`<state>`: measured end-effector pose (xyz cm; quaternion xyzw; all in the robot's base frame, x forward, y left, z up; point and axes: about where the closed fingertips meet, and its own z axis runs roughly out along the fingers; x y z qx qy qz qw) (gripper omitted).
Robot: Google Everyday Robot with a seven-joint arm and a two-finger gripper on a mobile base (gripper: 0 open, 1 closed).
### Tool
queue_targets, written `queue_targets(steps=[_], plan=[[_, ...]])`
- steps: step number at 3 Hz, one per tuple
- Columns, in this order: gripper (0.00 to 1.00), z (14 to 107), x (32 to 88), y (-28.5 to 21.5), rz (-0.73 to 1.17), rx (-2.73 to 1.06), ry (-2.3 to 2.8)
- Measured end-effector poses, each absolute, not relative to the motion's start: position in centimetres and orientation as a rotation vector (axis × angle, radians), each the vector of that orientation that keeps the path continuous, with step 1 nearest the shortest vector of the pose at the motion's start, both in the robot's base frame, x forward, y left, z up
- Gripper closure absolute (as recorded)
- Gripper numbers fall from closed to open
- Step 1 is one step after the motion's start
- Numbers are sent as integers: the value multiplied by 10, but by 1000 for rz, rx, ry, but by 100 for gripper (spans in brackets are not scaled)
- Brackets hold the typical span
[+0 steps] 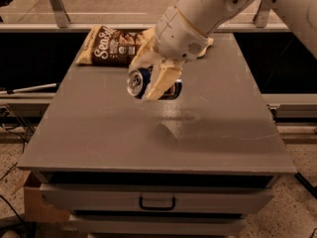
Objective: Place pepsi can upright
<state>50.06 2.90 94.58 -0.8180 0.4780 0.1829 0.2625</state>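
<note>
The pepsi can (pixel 138 83) is dark blue with a silver top. It lies on its side in the air, its top facing left toward the camera. My gripper (pixel 151 81) is shut on the can, with pale fingers (pixel 162 79) across its body. It holds the can above the middle of the grey table (pixel 208 133). The white arm comes down from the upper right. The can's shadow falls on the tabletop just below it.
A brown chip bag (pixel 110 46) lies at the table's back left. A pale yellow object (pixel 207 44) sits at the back, partly hidden behind the arm. A drawer with a handle (pixel 157 202) is under the tabletop. Metal rails run behind the table.
</note>
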Motion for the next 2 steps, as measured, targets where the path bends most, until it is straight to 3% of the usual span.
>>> queue_targets(steps=[2], plan=[[100, 941, 513, 24, 576, -1961, 1500]])
